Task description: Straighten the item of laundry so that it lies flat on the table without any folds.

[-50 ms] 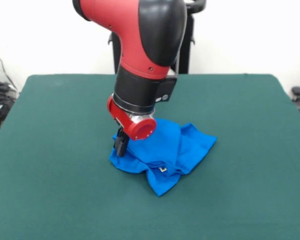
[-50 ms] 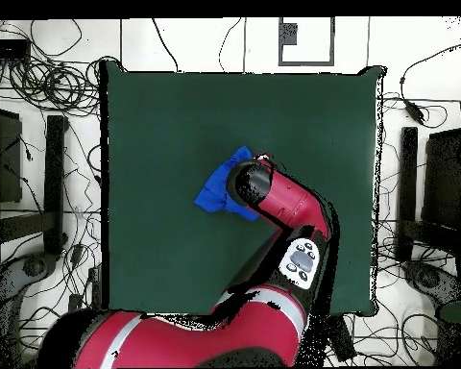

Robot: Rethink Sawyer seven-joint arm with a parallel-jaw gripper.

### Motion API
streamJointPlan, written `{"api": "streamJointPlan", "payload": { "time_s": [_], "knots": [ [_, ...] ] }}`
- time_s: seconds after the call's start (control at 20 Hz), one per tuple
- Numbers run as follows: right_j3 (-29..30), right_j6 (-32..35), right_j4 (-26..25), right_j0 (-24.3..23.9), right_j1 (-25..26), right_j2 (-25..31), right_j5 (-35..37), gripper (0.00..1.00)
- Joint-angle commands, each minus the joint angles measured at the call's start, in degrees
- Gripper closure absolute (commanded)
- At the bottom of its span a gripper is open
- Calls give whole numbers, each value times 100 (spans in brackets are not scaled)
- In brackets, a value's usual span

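Note:
The item of laundry [image 1: 172,150], a bright blue shirt, lies crumpled and folded over itself near the middle of the dark green table [image 1: 60,130]. A small tag shows on its near fold. My gripper [image 1: 121,144] points down at the shirt's left edge and touches the cloth there. From this side I cannot see whether it has hold of the cloth. In the overhead view the arm's wrist hides the gripper and part of the shirt [image 2: 215,189], which sticks out to the left of it on the table [image 2: 177,106].
The red arm [image 2: 292,207] reaches over the table from its bottom edge. Cables [image 2: 52,86] and dark stands [image 2: 54,183] lie on the floor around the table. Green cloth surrounds the shirt widely on all sides.

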Motion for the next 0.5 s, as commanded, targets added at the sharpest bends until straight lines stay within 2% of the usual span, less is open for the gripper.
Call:
{"api": "streamJointPlan", "payload": {
  "time_s": [0.05, 0.2, 0.25, 0.5],
  "knots": [
    [291, 344, -349, -54, 25, 860, -48, 100],
    [283, 397, -389, -19, 38, 843, -52, 100],
    [252, 449, -420, 17, 54, 796, -20, 0],
    [242, 408, -472, -55, 22, 862, 78, 0]
  ]
}}
